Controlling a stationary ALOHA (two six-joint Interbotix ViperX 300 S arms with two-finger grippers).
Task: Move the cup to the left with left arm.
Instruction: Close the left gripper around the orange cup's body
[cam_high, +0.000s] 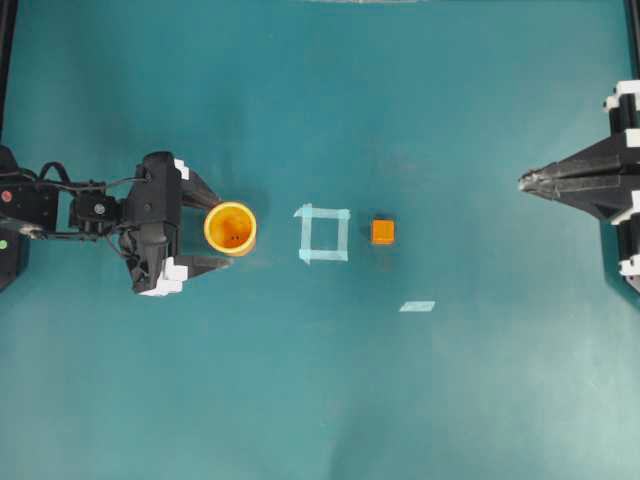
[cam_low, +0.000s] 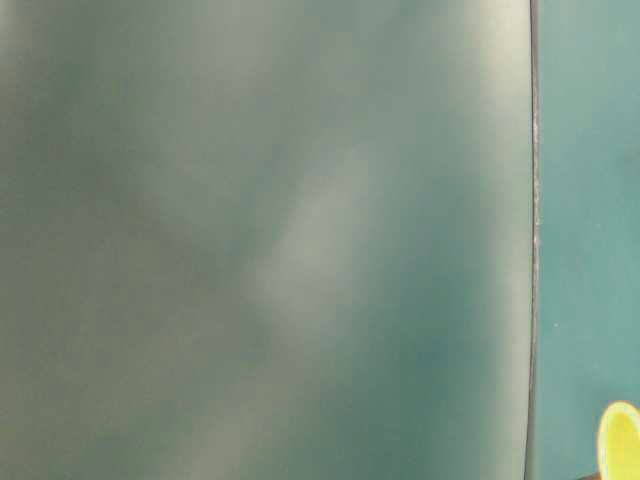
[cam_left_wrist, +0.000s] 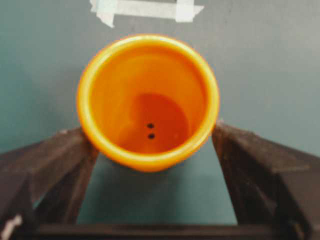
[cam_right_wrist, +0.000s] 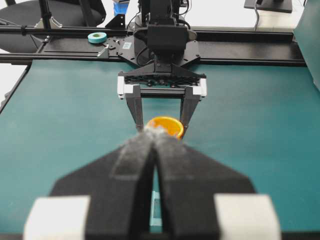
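- Teal bench (cam_high: 330, 400) lies bare from the cup (cam_high: 230, 228) out to its near and far edges; the cup stands left of centre.
- Left pincer (cam_high: 222, 229) is spread wide, one finger on each side of the cup; whether they touch is unclear.
- Right pincer (cam_high: 524, 181), at the right edge, is closed on nothing.
- Overhead alone shows the orange cube (cam_high: 383, 232).
- Table-level view is mostly blur; only a yellow sliver shows at its corner.

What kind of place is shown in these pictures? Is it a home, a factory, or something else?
Most likely a robotics lab bench, not a home. Two black arms, the left gripper and the right gripper, face each other over a teal mat marked with a tape square, with only a cup and an orange cube as props.
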